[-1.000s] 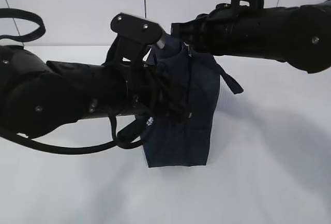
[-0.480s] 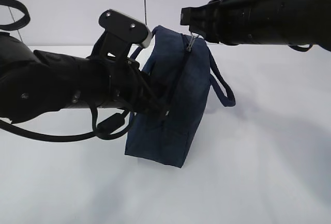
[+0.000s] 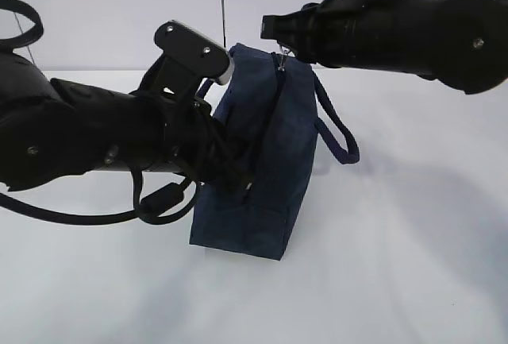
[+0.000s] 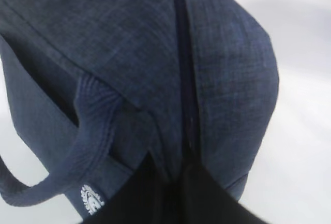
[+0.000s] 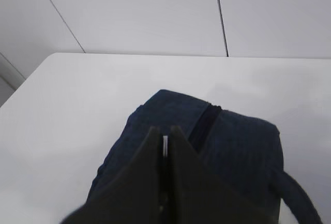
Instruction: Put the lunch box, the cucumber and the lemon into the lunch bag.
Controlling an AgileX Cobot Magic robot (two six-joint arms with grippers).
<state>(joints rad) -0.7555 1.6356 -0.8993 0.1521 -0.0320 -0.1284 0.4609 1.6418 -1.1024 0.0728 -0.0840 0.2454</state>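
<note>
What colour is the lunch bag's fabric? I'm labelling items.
Dark navy blue with a faint woven texture: the lunch bag shows it best in the left wrist view.

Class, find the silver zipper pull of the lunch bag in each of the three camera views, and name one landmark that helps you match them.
Exterior view: zipper pull at the top of the lunch bag, pinched by the right gripper.
Left wrist view: pull not visible; only the zipper seam running up the fabric.
Right wrist view: pull low centre, a silver sliver between the shut fingers.
Shared landmark: the dark zipper seam along the bag's top.
</note>
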